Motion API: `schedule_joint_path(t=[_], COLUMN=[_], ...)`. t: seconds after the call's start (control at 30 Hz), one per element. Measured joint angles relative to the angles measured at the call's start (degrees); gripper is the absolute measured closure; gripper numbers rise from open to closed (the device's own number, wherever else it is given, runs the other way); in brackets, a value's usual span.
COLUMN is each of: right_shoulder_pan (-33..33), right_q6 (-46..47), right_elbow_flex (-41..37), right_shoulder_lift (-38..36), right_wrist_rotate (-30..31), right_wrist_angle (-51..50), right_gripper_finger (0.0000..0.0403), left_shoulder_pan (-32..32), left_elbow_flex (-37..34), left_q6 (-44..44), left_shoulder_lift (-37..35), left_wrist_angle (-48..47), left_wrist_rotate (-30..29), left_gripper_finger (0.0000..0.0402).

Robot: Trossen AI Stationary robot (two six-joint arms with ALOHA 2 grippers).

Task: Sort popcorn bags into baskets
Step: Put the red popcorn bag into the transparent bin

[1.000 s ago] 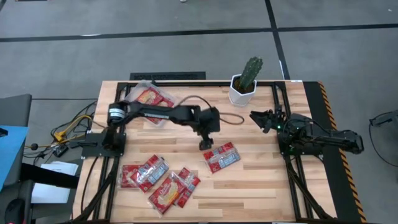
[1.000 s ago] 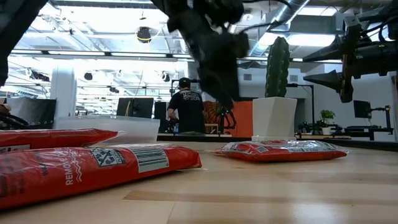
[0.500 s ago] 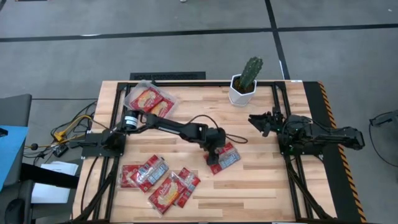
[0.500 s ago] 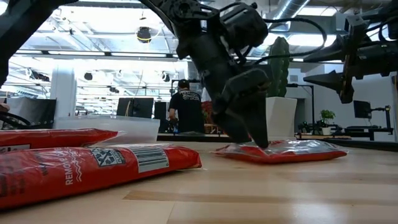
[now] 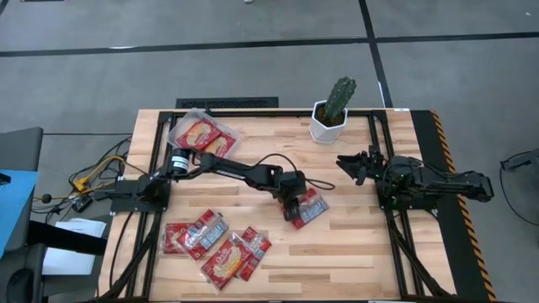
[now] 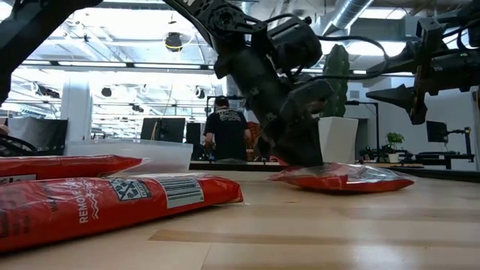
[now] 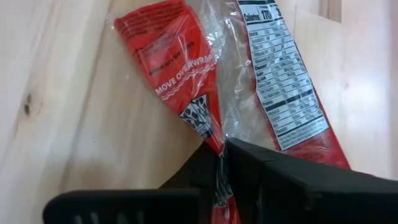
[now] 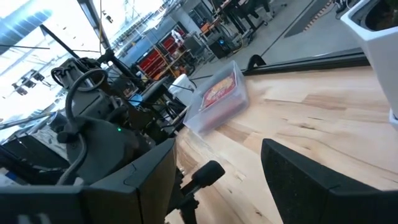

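My left gripper (image 5: 293,210) stands at the table's middle, tipped down and shut on a red popcorn bag (image 5: 312,205) that lies on the wood, its white printed panel (image 7: 283,87) facing up. Several more popcorn bags (image 5: 215,244) lie flat near the table's front left. The clear basket (image 5: 178,131) sits at the far left with popcorn bags (image 5: 202,135) in it. My right gripper (image 5: 354,162) waits open at the table's right side, above the wood. My left gripper pinches the bag's left end (image 7: 210,138) between its two fingers, where the wrapper is puckered up into a ridge. The fingers slant down from the table's left. The rest of the bag (image 6: 352,178) lies on the table beyond the fingers.
A white pot with a cactus (image 5: 331,118) stands at the far edge, right of the middle. Black rails (image 5: 370,143) run along the table's sides. Bare wood lies between the held bag and the right arm and along the near right.
My left gripper has come down and toward the near right onto the bag at the table's middle and has shut on its left end. The bag has bunched up there and shifted a little toward the right.
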Motion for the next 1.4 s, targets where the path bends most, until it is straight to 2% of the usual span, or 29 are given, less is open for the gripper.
schedule_joint_path(t=[0.63, 1.07, 1.23, 1.4], right_shoulder_pan=[-0.01, -0.14, -0.14, -0.14], right_q6=[0.00, 0.15, 0.13, -0.04], right_elbow_flex=[0.00, 0.00, 0.00, 0.00], right_shoulder_lift=[0.00, 0.00, 0.00, 0.00], right_wrist_rotate=[0.28, 0.61, 0.69, 2.26], right_wrist_angle=[0.04, 0.07, 0.07, 0.09], right_gripper_finger=[0.0143, 0.0143, 0.0143, 0.0143], left_shoulder_pan=[7.94, 21.46, 27.85, 33.11], left_elbow_flex=[-0.50, -0.39, -0.35, -0.35], left_q6=[2.55, 8.93, 11.65, 14.11], left_shoulder_lift=[-17.62, -32.37, -37.56, -39.77], left_wrist_angle=[-19.23, -39.29, -45.25, -48.55], left_wrist_rotate=[-0.65, -14.78, -17.92, -20.15], left_gripper_finger=[0.0401, 0.0401, 0.0401, 0.0401])
